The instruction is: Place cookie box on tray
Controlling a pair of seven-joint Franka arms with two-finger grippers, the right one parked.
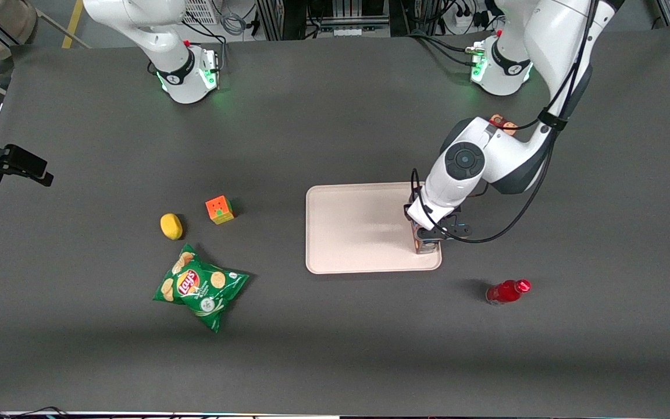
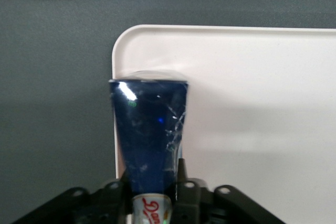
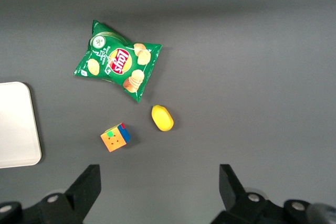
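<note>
Dark grey matting covers the whole table [image 1: 335, 349], and my left gripper [image 1: 426, 244] hangs low over the corner of the large flat cream-white rectangular tray [image 1: 358, 233] that lies nearest the front camera, toward my working arm's end. My two black fingers [image 2: 181, 182] are clamped on the small dark navy-blue rectangular cookie box [image 2: 149, 135], one on each of its narrow sides. From my wrist camera the carton stands on end between them, its glossy blue face catching a bright glare, with a bit of white label and red lettering showing close to my fingers. Its lower end sits right at the tray's rounded corner, just inside the low rim; I cannot tell whether it touches the tray floor or hangs just above it.

Near that same tray corner, closer to the front camera, a red plastic bottle [image 1: 507, 291] lies on the mat. Toward the parked arm's end are a green crinkled bag of potato chips [image 1: 200, 287], a small yellow lemon-shaped object [image 1: 171, 226] and a mostly orange puzzle cube [image 1: 220, 209], all well apart from the tray.
</note>
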